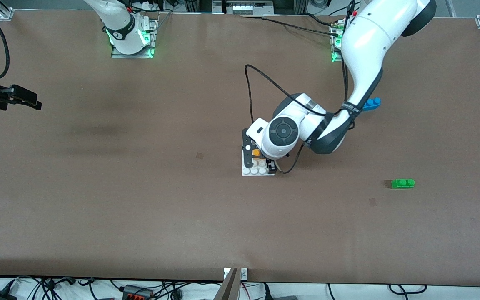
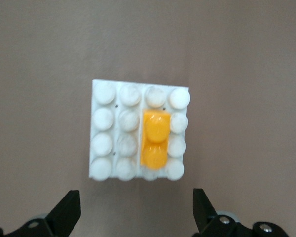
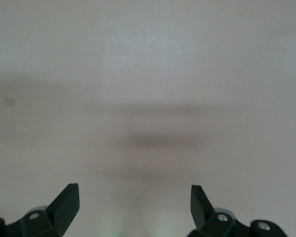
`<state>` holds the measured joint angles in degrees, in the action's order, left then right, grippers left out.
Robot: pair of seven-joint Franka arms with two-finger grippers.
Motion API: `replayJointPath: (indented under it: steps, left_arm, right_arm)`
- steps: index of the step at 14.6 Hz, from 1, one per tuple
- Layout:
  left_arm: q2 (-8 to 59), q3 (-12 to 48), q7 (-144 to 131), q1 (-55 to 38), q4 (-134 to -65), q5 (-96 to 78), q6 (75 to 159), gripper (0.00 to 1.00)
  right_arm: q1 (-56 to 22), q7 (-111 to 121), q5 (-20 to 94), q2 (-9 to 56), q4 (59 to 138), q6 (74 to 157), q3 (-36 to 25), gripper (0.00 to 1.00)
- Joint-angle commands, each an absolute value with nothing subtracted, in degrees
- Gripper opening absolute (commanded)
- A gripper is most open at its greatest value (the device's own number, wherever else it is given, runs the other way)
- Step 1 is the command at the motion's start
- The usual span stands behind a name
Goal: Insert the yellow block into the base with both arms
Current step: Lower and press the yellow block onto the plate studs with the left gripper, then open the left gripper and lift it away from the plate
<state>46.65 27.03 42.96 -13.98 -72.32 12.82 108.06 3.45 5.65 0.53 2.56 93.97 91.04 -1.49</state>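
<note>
The yellow block point(image 2: 155, 139) sits on the white studded base point(image 2: 104, 128), one row of studs in from an edge. My left gripper point(image 2: 137, 212) hangs open just above them, its fingers spread wider than the block and holding nothing. In the front view the left gripper point(image 1: 259, 160) and its wrist cover much of the base point(image 1: 258, 171), and only a corner of the yellow block point(image 1: 256, 153) shows. At the right arm's end of the table my right gripper point(image 1: 27, 100) waits open over bare table, and the right wrist view shows that gripper point(image 3: 134, 205) empty.
A blue brick point(image 1: 371, 103) lies half under the left arm's forearm, farther from the front camera than the base. A green brick point(image 1: 403, 183) lies toward the left arm's end of the table, nearer the front camera. A black cable loops up from the left wrist.
</note>
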Motion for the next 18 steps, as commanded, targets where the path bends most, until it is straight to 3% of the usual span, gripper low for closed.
replayJointPath:
  steps: [1, 9, 13, 16, 18]
  left_arm:
    - [46.5, 27.6, 43.1, -9.0, -70.4, 10.8, 105.2, 1.00]
    - [39.4, 27.4, 43.5, 0.7, -70.4, 6.5, 93.0, 1.00]
    - [33.6, 26.5, 42.6, 2.4, -71.8, 6.7, 92.4, 1.00]
    - [29.4, 20.8, 41.7, 2.7, -73.9, 5.0, 92.5, 1.00]
    - [22.0, 16.0, 34.9, 2.7, -80.6, -0.5, 93.7, 1.00]
  right_arm:
    - [3.3, 5.4, 1.5, 2.3, 93.7, 90.3, -1.5, 1.00]
    - [2.8, 5.4, 1.5, 2.3, 93.6, 90.3, -1.5, 1.00]
    - [2.5, 5.5, 1.4, 2.3, 93.5, 90.4, -1.5, 1.00]
    - [2.5, 5.5, 1.1, 2.3, 93.5, 90.4, -1.5, 1.00]
    - [2.5, 5.5, 0.8, 2.3, 93.5, 90.3, -1.5, 1.00]
